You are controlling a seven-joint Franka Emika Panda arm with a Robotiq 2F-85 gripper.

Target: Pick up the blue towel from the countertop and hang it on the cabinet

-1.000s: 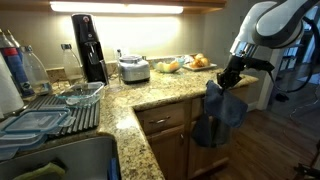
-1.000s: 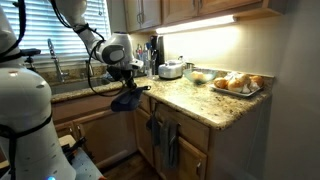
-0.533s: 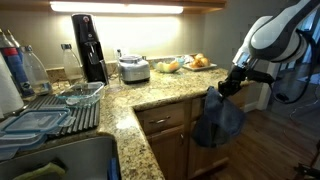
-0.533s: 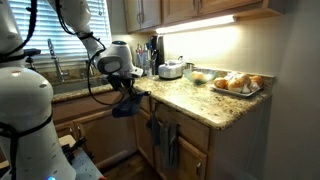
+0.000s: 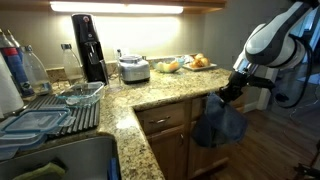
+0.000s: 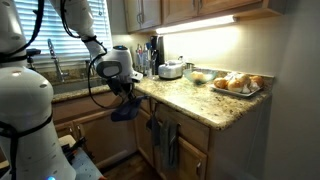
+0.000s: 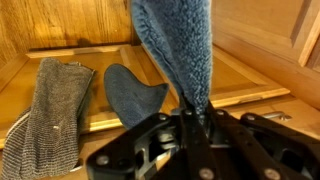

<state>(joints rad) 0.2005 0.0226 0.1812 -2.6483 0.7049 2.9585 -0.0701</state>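
My gripper (image 5: pixel 229 92) is shut on the blue towel (image 5: pixel 218 122), which hangs down from the jaws in front of the wooden cabinet (image 5: pixel 165 145) below the granite countertop (image 5: pixel 165 87). In an exterior view the gripper (image 6: pixel 124 95) holds the towel (image 6: pixel 124 110) just off the counter's edge, beside the cabinet (image 6: pixel 180 150). In the wrist view the towel (image 7: pixel 180 50) runs up from the shut jaws (image 7: pixel 192 122), with the cabinet door (image 7: pixel 60 30) behind it.
A grey cloth (image 7: pixel 50 115) and a blue cloth (image 7: pixel 132 92) hang on the cabinet door, also seen in an exterior view (image 6: pixel 165 140). On the counter stand a rice cooker (image 5: pixel 134 68), a coffee maker (image 5: pixel 88 45), food plates (image 5: pixel 185 64) and a dish rack (image 5: pixel 50 110).
The gripper has moved with the towel a little lower. The towel stays in the jaws.
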